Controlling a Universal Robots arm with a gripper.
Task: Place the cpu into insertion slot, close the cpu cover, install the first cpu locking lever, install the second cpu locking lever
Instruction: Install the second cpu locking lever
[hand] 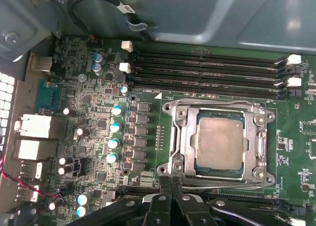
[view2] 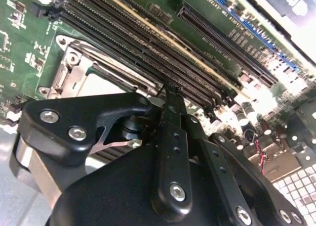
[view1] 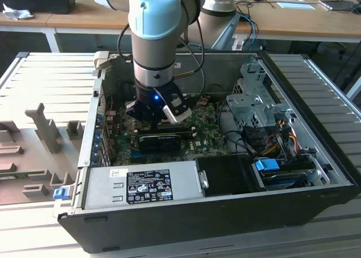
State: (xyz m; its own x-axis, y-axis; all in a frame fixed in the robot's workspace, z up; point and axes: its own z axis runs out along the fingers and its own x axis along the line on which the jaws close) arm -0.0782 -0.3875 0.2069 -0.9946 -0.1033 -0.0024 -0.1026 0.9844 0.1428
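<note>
1. Squarely seated in its socket on the green motherboard [hand: 296, 161]: the cpu [hand: 219, 144], dull silver top facing up, plain in the first wrist view.
2. Lying flat around it: the cpu cover [hand: 183, 137], with its open middle framing the chip's metal top and its screwed corners down on the socket's rim.
3. Running along the socket's edge just beside the fingertips: a thin metal rod [hand: 232, 188]. Cannot tell whether latched or free.
4. Hovering at that same edge: the gripper [hand: 170, 182], fingers clenched, tips pressed together with a bare seam between them. Cannot tell whether anything thin is nipped there.
5. Seen from behind its black links in the second wrist view: the gripper [view2: 167, 92] again, tips drawn together over the memory slots [view2: 148, 43], with a corner of the silver socket frame peeking out beside them and the chip itself mostly covered.
6. Lined up beyond the socket in the first wrist view: four other memory slots [hand: 207, 72], long, dark and parallel.
7. Given by the exterior view alone: the wider setting. Shows the arm reaching down into the open computer case [view1: 316, 128], the gripper [view1: 161, 117] low over the board and hiding the socket, a long black card [view1: 161, 140] just beside it, and the power supply [view1: 141, 184] along the case's near wall.
</note>
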